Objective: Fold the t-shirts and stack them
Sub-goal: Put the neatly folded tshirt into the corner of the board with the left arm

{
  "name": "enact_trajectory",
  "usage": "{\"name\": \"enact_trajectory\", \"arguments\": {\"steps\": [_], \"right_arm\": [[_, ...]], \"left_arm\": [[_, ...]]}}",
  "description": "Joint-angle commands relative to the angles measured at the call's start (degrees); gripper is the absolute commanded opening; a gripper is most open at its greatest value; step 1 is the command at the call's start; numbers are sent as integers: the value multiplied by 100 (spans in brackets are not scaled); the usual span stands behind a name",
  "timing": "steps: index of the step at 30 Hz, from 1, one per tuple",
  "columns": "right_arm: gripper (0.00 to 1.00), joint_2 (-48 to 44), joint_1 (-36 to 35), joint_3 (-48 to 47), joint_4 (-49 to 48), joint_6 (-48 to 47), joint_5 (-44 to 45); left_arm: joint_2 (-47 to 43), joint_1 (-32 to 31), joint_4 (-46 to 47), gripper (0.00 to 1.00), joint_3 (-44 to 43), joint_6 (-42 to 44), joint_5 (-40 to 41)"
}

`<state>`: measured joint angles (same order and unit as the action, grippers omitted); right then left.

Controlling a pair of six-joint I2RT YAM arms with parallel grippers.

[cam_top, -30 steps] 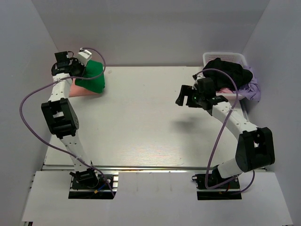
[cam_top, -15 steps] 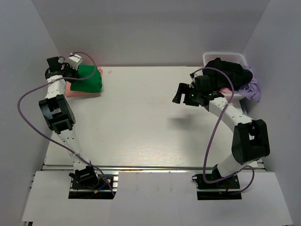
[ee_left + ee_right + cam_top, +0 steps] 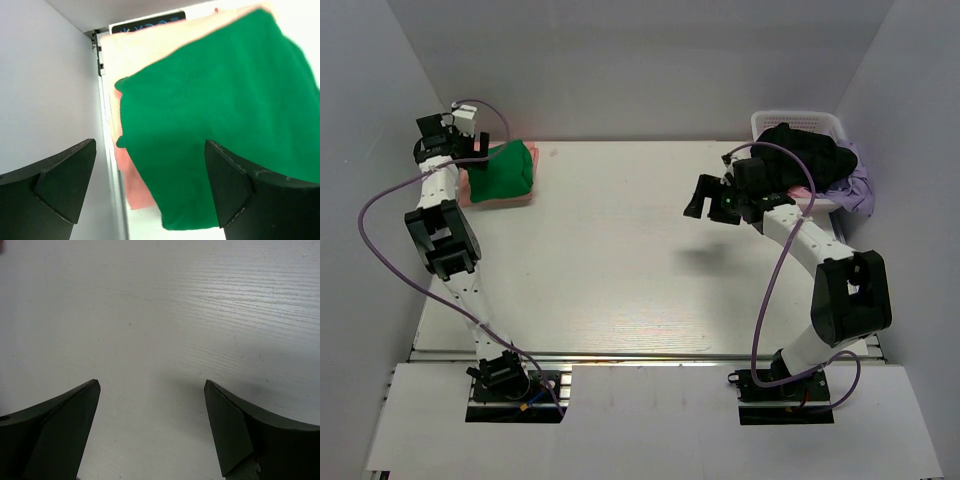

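A folded bright green t-shirt (image 3: pixel 507 170) lies on top of a folded salmon-pink t-shirt (image 3: pixel 473 190) in the table's far left corner. In the left wrist view the green t-shirt (image 3: pixel 215 115) covers most of the pink one (image 3: pixel 135 55), whose edges show at the left and top. My left gripper (image 3: pixel 460 157) hovers over the stack's left edge, next to the side wall. The left gripper (image 3: pixel 150 150) is open, its jaws wide apart and holding nothing. My right gripper (image 3: pixel 703 200) hangs open above bare table (image 3: pixel 160 300) at centre right, also seen as the right gripper (image 3: pixel 152 385).
A white basket (image 3: pixel 820 122) stands at the back right, holding a black garment (image 3: pixel 805 150) and a lilac cloth (image 3: pixel 861 186) that spills over its side. Grey walls close in the table on the left, back and right.
My left gripper has opened and let go of the green t-shirt, which now rests flatter on the pink one. The left wrist has swung left toward the wall. The right gripper drifted slightly left.
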<state>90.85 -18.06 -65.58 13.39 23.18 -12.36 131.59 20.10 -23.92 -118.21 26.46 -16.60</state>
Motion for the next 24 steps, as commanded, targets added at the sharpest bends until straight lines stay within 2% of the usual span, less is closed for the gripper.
{"name": "enact_trajectory", "arguments": {"steps": [1, 5, 7, 10, 12, 15, 17, 18, 19, 20, 22, 24], "right_arm": [[90, -287, -13, -87, -170, -15, -56], [90, -602, -4, 141, -301, -33, -47], [90, -673, -22, 221, -328, -41, -82], [90, -919, -22, 458, -354, -77, -56], [90, -1147, -13, 669, -415, -120, -56], [90, -1490, -4, 1046, -539, -130, -21], [90, -1614, 5, 1153, -609, -129, -47], [90, -1745, 5, 1336, -644, -121, -82], [90, -1798, 22, 1390, -662, -138, -100], [90, -1842, 5, 1434, -697, -156, -135], [90, -2053, -4, 1662, -671, -156, -56], [90, -2193, -4, 1864, -680, -138, 101]], "left_arm": [[-441, 29, 46, 99, -272, -728, 166], [-766, -93, -165, 99, -133, -975, 166], [-950, -146, -236, 99, -27, -1037, -236], [-1126, -146, -367, 99, 149, -1590, -826], [-1267, -321, -586, 99, 211, -1845, -1161], [-1714, -778, -457, 99, 675, -2258, -1066], [-2144, -1094, -176, 99, 1526, -2487, -759], [-2703, -1409, 43, 99, 1912, -2749, -670], [-3005, -1577, 507, 99, 2699, -2830, -599], [-3295, -1744, 685, 99, 3090, -2926, -381], [-3822, -2237, 897, 99, 4081, -3243, -82], [-4517, -2570, 960, 99, 4647, -3462, 253]]}}
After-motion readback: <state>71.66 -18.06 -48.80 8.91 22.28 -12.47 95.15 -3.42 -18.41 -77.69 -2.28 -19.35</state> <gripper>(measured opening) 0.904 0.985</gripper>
